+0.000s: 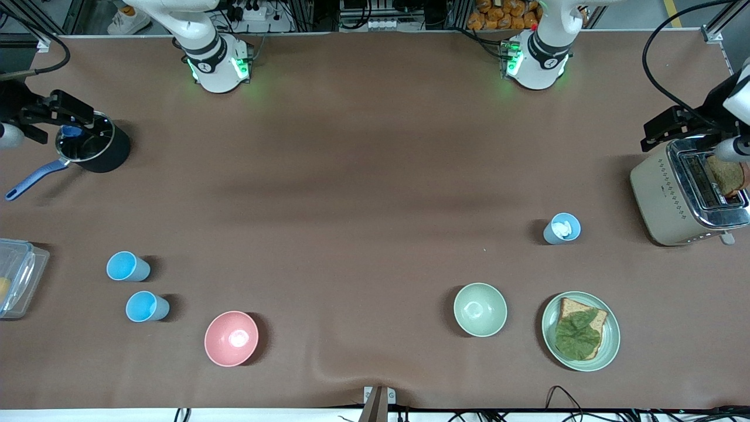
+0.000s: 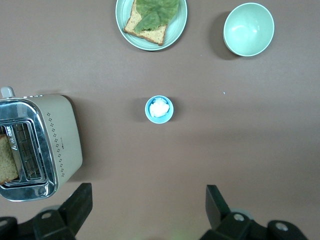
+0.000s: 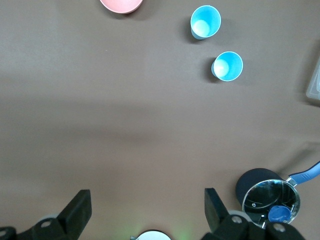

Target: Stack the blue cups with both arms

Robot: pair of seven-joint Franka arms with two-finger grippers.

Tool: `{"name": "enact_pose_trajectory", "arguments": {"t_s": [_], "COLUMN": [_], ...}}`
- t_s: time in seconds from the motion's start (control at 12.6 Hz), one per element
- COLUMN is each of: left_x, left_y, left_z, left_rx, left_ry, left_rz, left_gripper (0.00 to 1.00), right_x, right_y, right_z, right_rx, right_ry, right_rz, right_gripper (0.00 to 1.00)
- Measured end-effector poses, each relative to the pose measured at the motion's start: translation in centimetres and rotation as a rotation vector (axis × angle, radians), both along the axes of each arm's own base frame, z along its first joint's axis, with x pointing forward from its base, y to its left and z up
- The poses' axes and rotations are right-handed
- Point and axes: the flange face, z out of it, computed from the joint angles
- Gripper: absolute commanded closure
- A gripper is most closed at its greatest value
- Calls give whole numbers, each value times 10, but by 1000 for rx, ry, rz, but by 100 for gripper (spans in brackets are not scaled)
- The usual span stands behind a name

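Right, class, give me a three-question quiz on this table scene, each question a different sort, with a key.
1. True or false: the blue cup nearest the toaster is empty.
2. How many blue cups stand upright on the table?
3. Which bowl lies closest to the plate with bread? A) pink bowl B) green bowl

Key
1. False: something white sits in it.
2. Three: that one, plus two toward the right arm's end.
3. B.
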Motion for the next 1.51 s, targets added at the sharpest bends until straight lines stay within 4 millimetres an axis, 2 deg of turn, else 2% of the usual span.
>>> {"name": "enact_pose_trajectory", "arguments": {"t_s": [0.48, 0.87, 1.51], "left_x": [13, 15, 23], "left_y": [1, 6, 5], "left_z": [-33, -66, -141], "left_rx": [-1, 36, 35], "left_ry": [-18, 15, -4], "left_rz": [5, 3, -2], "left_gripper": [0, 0, 0], "right_x": [0, 0, 0], "right_y": [0, 1, 1], "right_z": [0, 0, 0], "right_rx": [0, 0, 0], "right_ry": [0, 0, 0], "right_rz": [1, 1, 2], "right_gripper": [0, 0, 0]}}
